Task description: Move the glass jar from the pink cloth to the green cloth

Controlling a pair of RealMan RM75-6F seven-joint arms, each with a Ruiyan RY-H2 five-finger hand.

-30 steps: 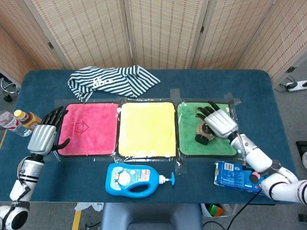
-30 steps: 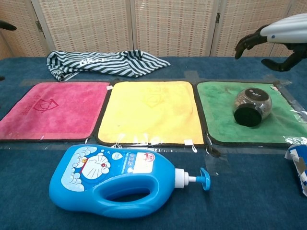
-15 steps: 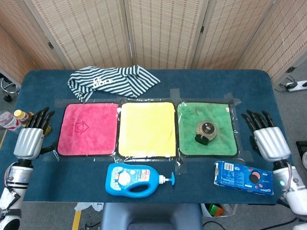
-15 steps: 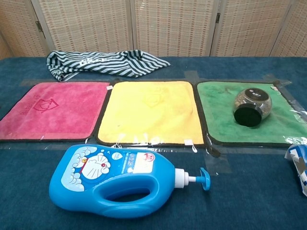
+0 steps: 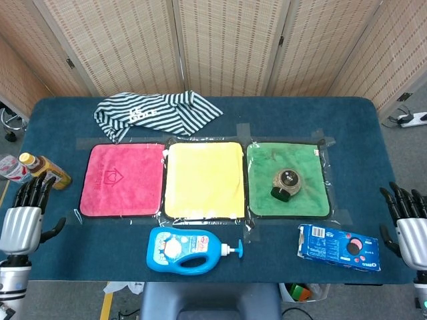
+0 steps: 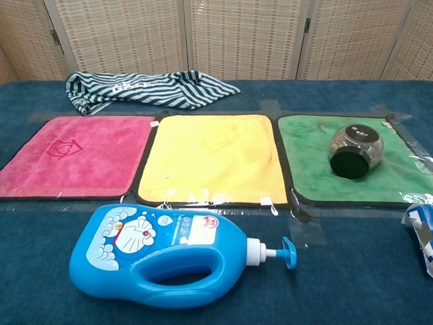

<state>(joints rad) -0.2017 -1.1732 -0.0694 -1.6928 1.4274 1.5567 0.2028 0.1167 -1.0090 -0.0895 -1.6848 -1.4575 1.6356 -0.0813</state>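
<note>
Head view: glass jar (image 5: 287, 184) lies on its side on the green cloth (image 5: 263, 183), right of centre, dark lid toward the near-left. Pink cloth (image 5: 122, 179) is bare, at the left of the row; yellow cloth (image 5: 203, 179) sits between the two. Left hand (image 5: 24, 218) hangs off the near-left desk (image 5: 360, 133) edge, fingers spread, holding nothing — well apart from the jar, with the pink and yellow cloths in between. Right hand (image 5: 408, 223) is at the near-right edge, fingers apart and empty, also well clear of the jar, out to its right and nearer. Blue detergent bottle (image 5: 188, 250) lies on its side near the yellow cloth, cookie pack (image 5: 339, 247) near the green one. Striped garment (image 5: 155, 113) sits far-left. Drink bottles (image 5: 32, 168) sit at the left edge.

Chest view: neither hand shows. Jar (image 6: 356, 149) rests tilted on the green cloth (image 6: 308, 166), lid facing near. Pink cloth (image 6: 74, 154) at left — nothing on it. Detergent bottle (image 6: 166, 254) in the foreground.
</note>
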